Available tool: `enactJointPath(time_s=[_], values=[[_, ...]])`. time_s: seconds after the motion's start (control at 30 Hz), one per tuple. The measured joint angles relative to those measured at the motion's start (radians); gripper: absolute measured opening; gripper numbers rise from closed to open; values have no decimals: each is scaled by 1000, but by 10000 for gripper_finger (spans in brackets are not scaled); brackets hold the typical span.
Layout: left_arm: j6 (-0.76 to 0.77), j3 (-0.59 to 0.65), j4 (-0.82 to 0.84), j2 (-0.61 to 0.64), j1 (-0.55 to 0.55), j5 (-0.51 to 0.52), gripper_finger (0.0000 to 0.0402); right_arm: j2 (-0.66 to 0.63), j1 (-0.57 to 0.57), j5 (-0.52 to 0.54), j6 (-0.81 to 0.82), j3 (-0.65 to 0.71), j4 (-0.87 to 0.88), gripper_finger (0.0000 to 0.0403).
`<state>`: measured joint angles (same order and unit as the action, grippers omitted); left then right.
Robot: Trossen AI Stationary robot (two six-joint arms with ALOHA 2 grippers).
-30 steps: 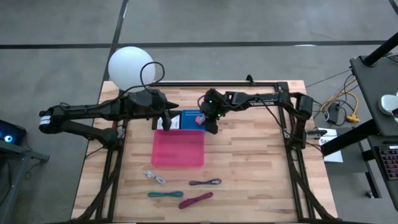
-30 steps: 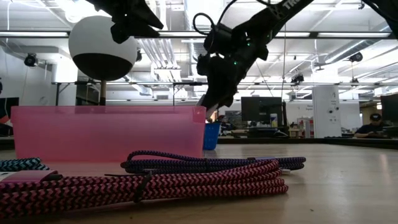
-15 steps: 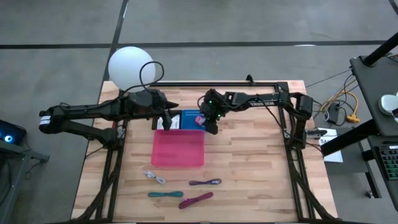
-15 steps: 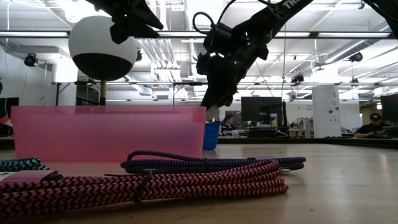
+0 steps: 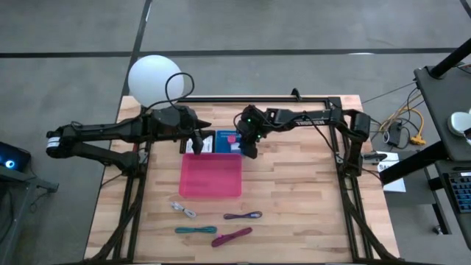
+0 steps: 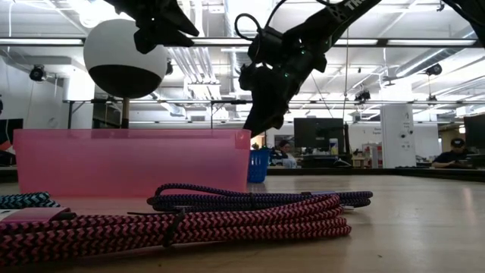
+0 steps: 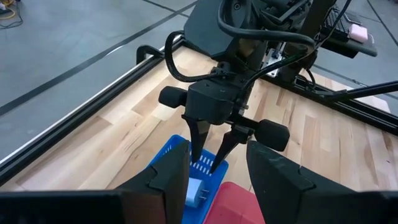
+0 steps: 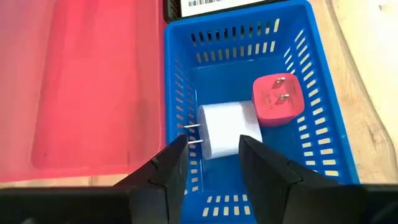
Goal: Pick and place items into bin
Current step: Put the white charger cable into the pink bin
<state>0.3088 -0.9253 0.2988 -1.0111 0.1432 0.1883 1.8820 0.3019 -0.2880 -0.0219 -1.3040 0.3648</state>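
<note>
The right gripper (image 8: 208,163) hung over the blue basket (image 8: 323,146), jaws apart and empty, with the pink plug (image 8: 278,99) and white plug (image 8: 225,129) lying touching inside. Both looked light, rigid and smooth; best pinched across the flat sides, clear of the prongs. The left gripper (image 7: 216,180) waited at the basket's nine o'clock, jaws part open, empty. The pink bin (image 5: 210,177) sat at six o'clock of the basket, cords (image 5: 234,235) beyond it on the table (image 5: 309,206).
</note>
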Motion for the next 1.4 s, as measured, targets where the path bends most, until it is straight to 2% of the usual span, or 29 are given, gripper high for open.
enactJointPath(time_s=[0.37,0.53,0.73,0.93,1.03,1.27,1.4], values=[[0,0,16,-2,0,-5,144,-8,0,2,94,-77,6,121],[1,0,27,2,1,-85,144,-10,0,2,135,-104,26,121],[102,0,59,7,-1,-286,144,-23,-8,2,203,-117,52,125],[240,0,207,18,-3,-584,144,-31,-16,1,211,-117,52,115],[286,0,290,32,-26,-677,144,-31,-16,1,228,-117,52,110],[288,-28,484,53,-152,-681,144,-31,-18,1,255,-116,52,98],[281,-33,500,49,-254,-644,144,-32,-25,1,274,-116,51,92]])
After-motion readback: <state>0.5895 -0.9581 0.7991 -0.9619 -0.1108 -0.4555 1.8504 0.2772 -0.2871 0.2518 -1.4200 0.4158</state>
